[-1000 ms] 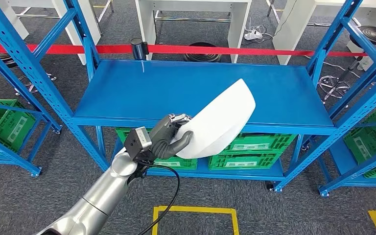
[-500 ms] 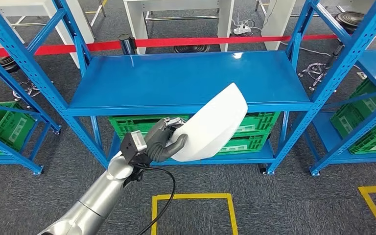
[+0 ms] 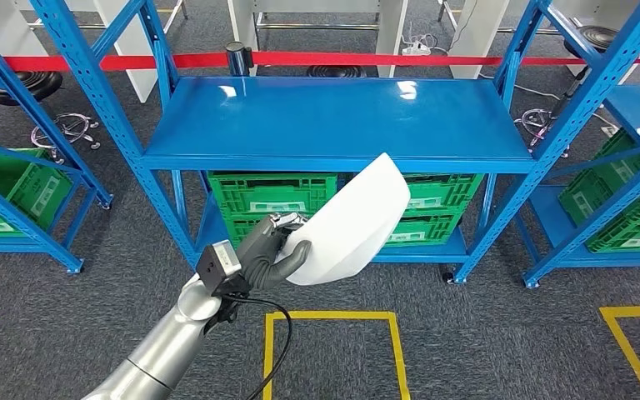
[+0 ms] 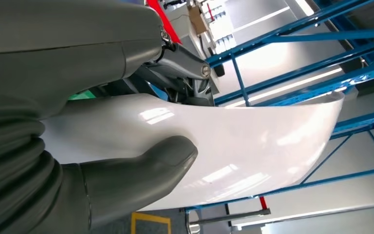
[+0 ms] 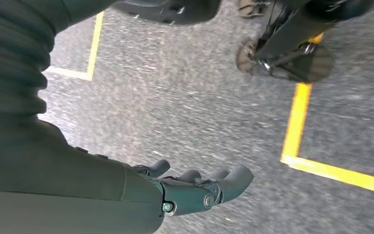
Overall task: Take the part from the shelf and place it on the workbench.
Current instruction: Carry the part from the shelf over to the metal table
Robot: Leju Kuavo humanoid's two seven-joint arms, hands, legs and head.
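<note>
My left hand [image 3: 268, 252] grips one end of a large, curved white part [image 3: 352, 222] and holds it in the air in front of the blue shelf [image 3: 342, 125]. The part now hangs lower than the shelf's top board, over the green crates. In the left wrist view the thumb [image 4: 126, 180] presses on the glossy white part [image 4: 253, 146] and the fingers wrap its far side. My right hand [image 5: 195, 187] hangs above the grey carpet, fingers loosely curled, holding nothing.
The blue shelf's top board is bare. Green crates [image 3: 271, 200] fill its lower level, and more sit in the racks at left [image 3: 0, 187] and right [image 3: 633, 208]. Yellow floor tape [image 3: 333, 321] marks a box below. A red barrier strip [image 3: 333, 58] runs behind.
The whole view has shifted: the shelf sits farther away and higher in the picture, so the camera has moved back. My left hand still holds the white part, now lower against the shelf.
</note>
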